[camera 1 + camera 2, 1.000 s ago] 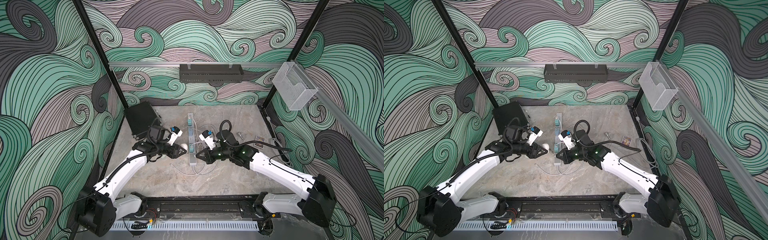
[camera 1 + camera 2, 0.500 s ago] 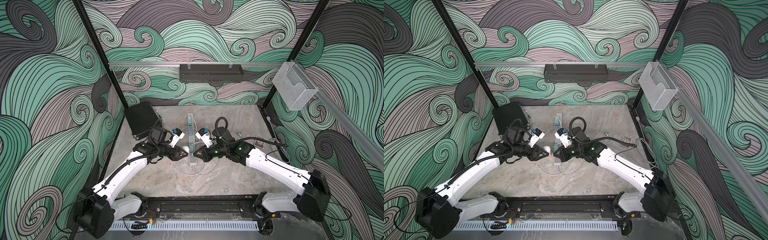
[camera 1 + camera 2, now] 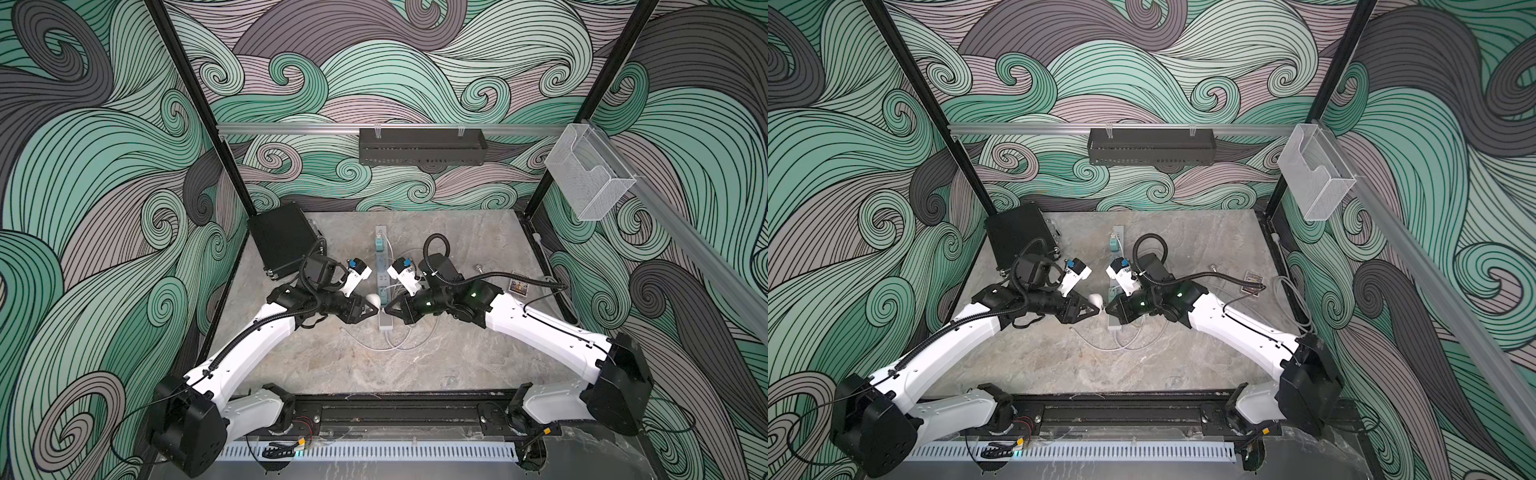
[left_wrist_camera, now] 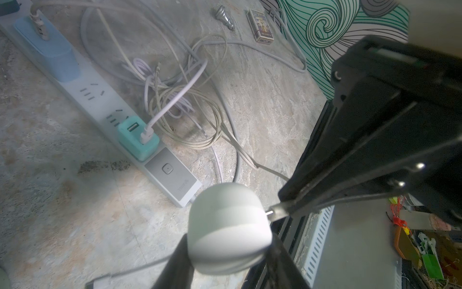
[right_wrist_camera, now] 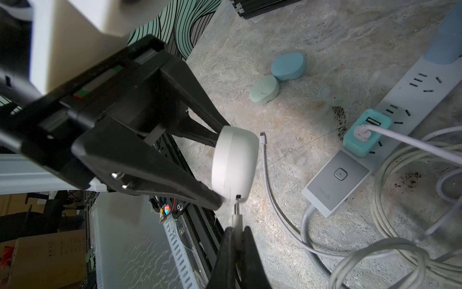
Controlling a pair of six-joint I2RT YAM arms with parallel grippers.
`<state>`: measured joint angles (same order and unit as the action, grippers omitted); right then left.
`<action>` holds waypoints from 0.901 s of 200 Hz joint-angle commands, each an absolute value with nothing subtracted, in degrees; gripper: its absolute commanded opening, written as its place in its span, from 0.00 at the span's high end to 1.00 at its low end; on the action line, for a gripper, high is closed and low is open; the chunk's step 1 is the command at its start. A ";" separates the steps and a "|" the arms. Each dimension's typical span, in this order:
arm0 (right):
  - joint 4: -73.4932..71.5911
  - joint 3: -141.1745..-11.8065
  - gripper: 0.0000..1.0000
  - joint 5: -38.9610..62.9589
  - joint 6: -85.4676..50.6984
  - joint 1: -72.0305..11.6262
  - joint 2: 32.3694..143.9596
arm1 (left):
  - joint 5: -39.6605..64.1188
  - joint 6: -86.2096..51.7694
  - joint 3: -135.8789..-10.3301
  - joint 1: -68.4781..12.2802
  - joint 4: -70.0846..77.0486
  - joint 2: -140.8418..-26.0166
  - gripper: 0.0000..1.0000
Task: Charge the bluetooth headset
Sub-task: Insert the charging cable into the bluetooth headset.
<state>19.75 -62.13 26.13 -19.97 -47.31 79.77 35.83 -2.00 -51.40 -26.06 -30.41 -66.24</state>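
The bluetooth headset is a white rounded case (image 4: pixel 230 230), held above the table with my left gripper (image 4: pixel 228 250) shut on its sides. Both top views show the case (image 3: pixel 372 298) (image 3: pixel 1096 298) between the two grippers, next to the power strip (image 3: pixel 382 266). My right gripper (image 5: pixel 237 232) is shut on the white plug (image 5: pixel 236 215) of a charging cable. The plug's metal tip meets the small port on the case (image 5: pixel 235 165); how deep it sits I cannot tell. In the left wrist view the plug (image 4: pixel 271 213) touches the case's side.
A teal USB adapter (image 4: pixel 137 140) with a white cable sits in the power strip (image 4: pixel 172 175). Coiled cables (image 4: pixel 185 112) lie beside it. Two more small cases, green (image 5: pixel 265 90) and blue (image 5: pixel 288 66), lie on the table. A black box (image 3: pixel 284 241) stands at the back left.
My right gripper has moved left over the power strip with the plug, up to the case. The left gripper has shifted slightly right with the case.
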 commanded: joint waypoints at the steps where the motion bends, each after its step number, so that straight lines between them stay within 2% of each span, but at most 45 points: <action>1: 19.20 -63.59 1.00 25.98 -19.17 -47.63 79.83 | 36.94 -1.15 -51.64 -26.80 -31.60 -65.03 0.82; 180: 20.30 -64.60 1.00 22.07 -13.26 -48.77 80.07 | 38.08 0.53 -52.16 -28.91 -32.35 -65.10 0.84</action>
<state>21.45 -62.59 23.86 -14.09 -48.38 79.77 35.03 -0.58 -51.40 -27.68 -31.90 -66.11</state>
